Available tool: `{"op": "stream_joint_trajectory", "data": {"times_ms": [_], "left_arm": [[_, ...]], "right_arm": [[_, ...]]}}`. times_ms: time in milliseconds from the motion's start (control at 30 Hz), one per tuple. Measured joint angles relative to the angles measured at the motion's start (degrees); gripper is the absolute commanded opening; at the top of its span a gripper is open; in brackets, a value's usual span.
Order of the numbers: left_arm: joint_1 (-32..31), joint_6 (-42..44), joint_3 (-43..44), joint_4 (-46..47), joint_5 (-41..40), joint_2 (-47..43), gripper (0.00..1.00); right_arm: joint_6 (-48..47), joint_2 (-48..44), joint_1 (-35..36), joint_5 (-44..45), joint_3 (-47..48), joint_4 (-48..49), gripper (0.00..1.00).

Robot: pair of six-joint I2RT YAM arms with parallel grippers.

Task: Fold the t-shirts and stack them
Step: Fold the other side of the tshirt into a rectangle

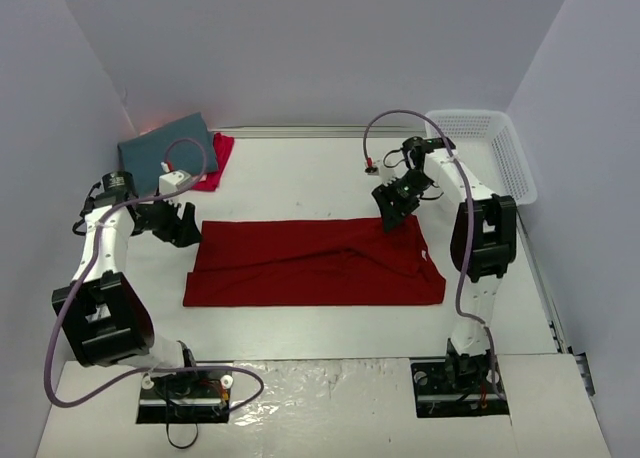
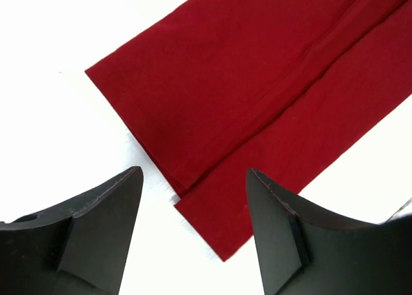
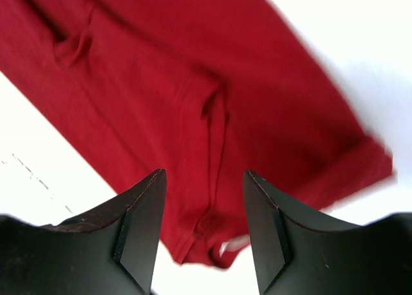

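A white table inside plain pale walls held the work. The deep red cloth t-shirt [image 1: 315, 263] lay mid-table as a long band, folded lengthwise. A folded slate-teal t-shirt [image 1: 165, 148] sat in the far left corner, with a pinkish-red t-shirt [image 1: 215, 163] showing beside it. The left gripper [image 1: 182, 223] hovered at the band's left end and the right gripper [image 1: 395, 208] over its far right edge, both with jaws apart and empty. A crosswise fold looked due. Pinching both layers at one end's corners and matching the edges should keep it square.

Red tee [image 2: 257, 95] edge below parted L gripper [image 2: 193, 171]
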Motion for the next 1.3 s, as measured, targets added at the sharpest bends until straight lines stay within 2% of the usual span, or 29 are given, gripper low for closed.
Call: {"op": "stream_joint_trajectory", "data": {"times_ms": [267,600,700,733,833,967,1133,1300], "left_arm": [[0.33,-5.07,-4.09,1.42,-0.92,-6.71,0.65],[0.42,-5.97,-4.44,2.05,-0.87,-6.23,0.65],[0.42,-5.95,-5.95,2.34,-0.87,-5.99,0.65],[0.42,-5.95,-6.29,2.25,-0.87,-5.97,0.65],[0.42,-5.95,-6.47,2.29,-0.81,-5.97,0.65],[0.42,-5.92,-6.47,2.27,-0.37,-5.97,0.65],[0.42,-5.9,-6.47,2.23,0.17,-5.97,0.65],[0.42,-5.88,-6.47,1.95,0.39,-5.97,0.66]], "right_arm": [[-3.87,12.66,0.04,-5.53,7.26,-1.79,0.44],[-6.88,14.84,1.75,-9.53,8.74,-4.2,0.43],[-7.23,14.84,2.32,-9.97,8.74,-4.31,0.36],[-7.34,14.84,2.45,-10.03,8.74,-4.33,0.26],[-7.61,14.84,2.75,-10.49,8.74,-4.42,0.07],[-7.43,14.84,2.73,-10.64,8.74,-4.55,0.06],[-7.21,14.82,2.73,-10.6,8.74,-4.55,0.0],[-6.97,13.2,2.97,-10.56,7.56,-4.68,0.0]]}}
